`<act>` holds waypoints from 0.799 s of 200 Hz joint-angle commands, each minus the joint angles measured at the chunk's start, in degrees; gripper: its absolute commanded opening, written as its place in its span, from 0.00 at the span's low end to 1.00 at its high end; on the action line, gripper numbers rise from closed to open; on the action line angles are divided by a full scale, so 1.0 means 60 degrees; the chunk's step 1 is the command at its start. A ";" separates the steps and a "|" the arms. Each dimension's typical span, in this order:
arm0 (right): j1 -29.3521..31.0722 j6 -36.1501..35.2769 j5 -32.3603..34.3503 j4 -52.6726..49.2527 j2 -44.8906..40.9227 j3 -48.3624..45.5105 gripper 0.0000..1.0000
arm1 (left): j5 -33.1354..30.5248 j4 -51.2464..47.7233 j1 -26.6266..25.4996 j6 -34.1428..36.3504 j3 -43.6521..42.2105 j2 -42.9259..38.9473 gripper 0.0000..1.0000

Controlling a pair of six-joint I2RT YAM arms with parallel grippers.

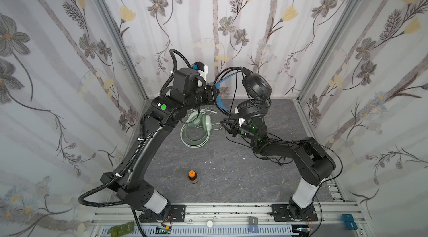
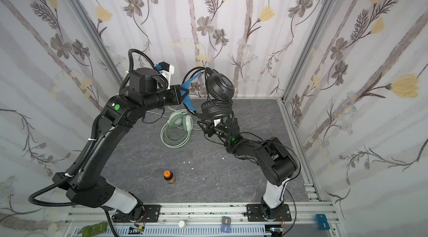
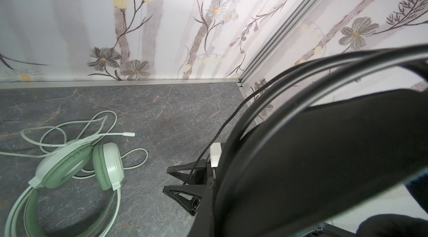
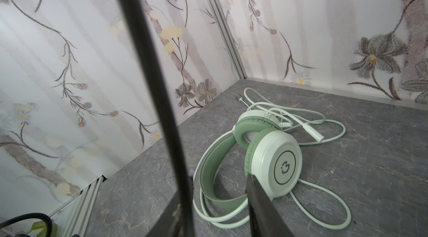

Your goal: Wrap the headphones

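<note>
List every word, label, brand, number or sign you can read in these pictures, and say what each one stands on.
No words or numbers can be read.
Logo without letters: a ringed emblem on the mint-green headphones.
Too small to read: white print on the blue tags and the grey tag on the front rail.
No text: a plain green sticker on the left arm.

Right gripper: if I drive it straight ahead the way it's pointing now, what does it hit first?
Probably the left side wall, passing above the mint-green headset lying on the table ahead of the right gripper. The black cable hangs at its open fingers and would drag along. Depth unclear.
</note>
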 commanded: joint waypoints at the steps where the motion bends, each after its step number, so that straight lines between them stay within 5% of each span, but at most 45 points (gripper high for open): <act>1: 0.0039 0.0156 -0.0130 0.0608 0.0132 -0.0113 0.36 | 0.0162 0.0724 0.0111 -0.0344 0.0189 0.0000 0.00; 35: 0.0085 0.0137 -0.0249 0.0577 0.0135 -0.0231 0.13 | 0.0118 0.0735 0.0320 -0.0531 0.0194 -0.0026 0.00; 68: 0.0363 -0.0555 0.0097 -0.0432 -0.0524 -0.0585 0.02 | -0.0285 0.0884 0.0580 -0.0848 0.0108 -0.0061 0.00; 160: 0.2082 -0.3570 0.3547 -0.7039 -0.3848 -0.0349 0.00 | -0.4155 0.1782 0.1239 -0.1844 -0.0837 0.0221 0.00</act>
